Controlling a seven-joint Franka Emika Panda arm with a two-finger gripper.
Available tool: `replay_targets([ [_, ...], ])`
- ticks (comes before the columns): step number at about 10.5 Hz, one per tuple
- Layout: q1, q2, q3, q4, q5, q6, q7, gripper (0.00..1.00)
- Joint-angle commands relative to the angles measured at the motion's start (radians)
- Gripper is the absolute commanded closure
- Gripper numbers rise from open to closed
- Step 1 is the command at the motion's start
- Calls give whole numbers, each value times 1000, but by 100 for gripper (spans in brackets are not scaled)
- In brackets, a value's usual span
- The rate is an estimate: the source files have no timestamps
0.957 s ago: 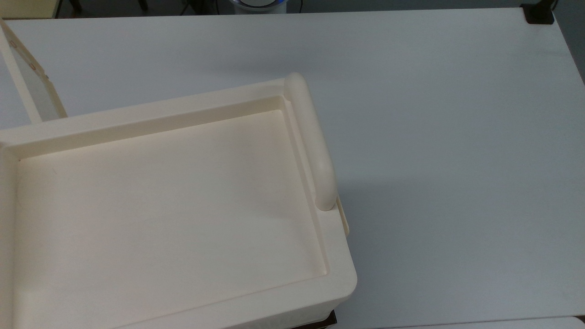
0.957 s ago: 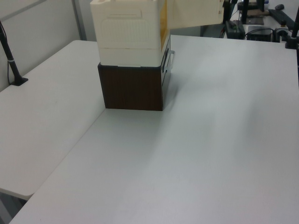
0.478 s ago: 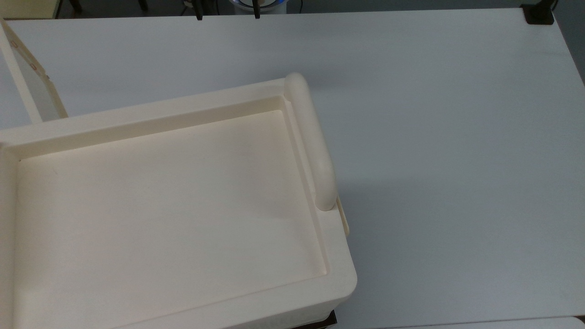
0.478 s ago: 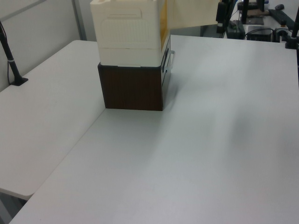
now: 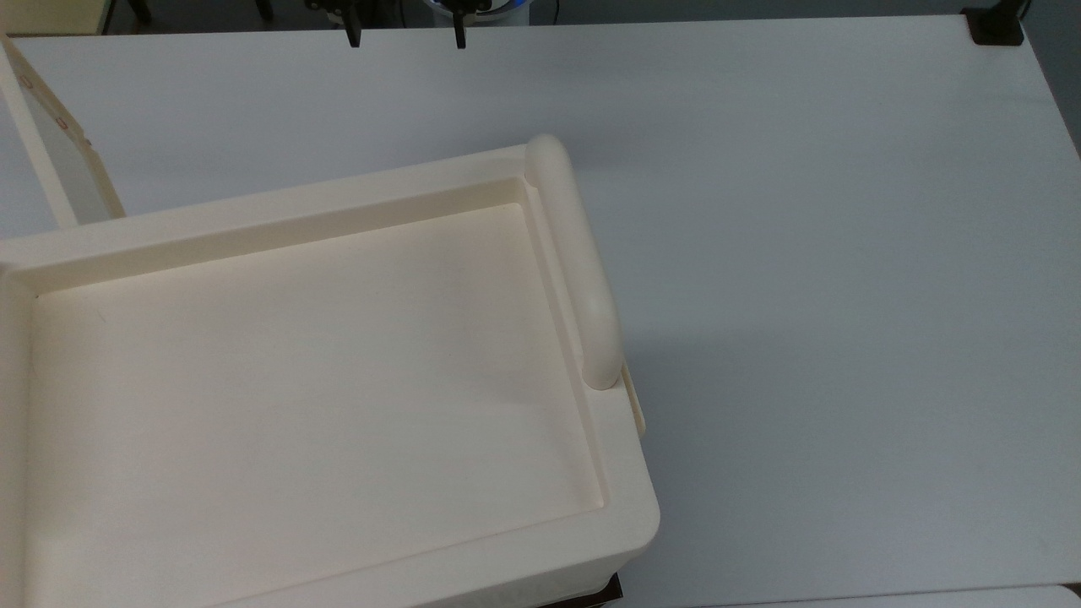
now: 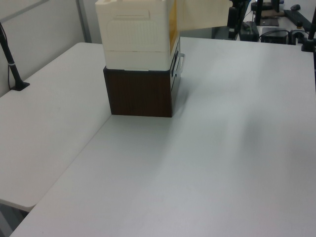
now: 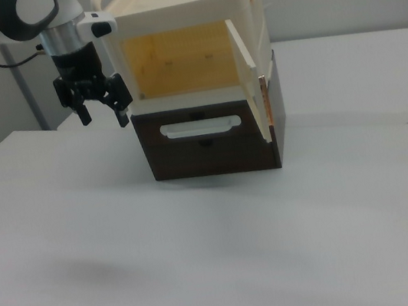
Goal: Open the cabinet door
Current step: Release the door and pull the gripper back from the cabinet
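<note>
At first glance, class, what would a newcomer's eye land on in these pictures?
First, the cream cabinet on its dark brown base, mid-table in the right view. Its cabinet door is swung wide, showing a yellowish interior. The black tool hangs open at the right view's left of the cabinet, holding nothing.

Robotics lab: white worktables [image 6: 222,148], clamped camera pole [image 6: 10,59] (left view), electronics gear behind [image 6: 269,29].

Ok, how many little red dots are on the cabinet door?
2, both along one edge of the cabinet door in the top view: the upper dot near the picture's corner, the lower dot further down.
</note>
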Motion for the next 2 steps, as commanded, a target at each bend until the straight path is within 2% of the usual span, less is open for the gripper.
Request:
replay_targets([
  [1,9,2,4,-6,-29,59,7,0],
  [2,9,1,4,-6,-29,59,7,0],
])
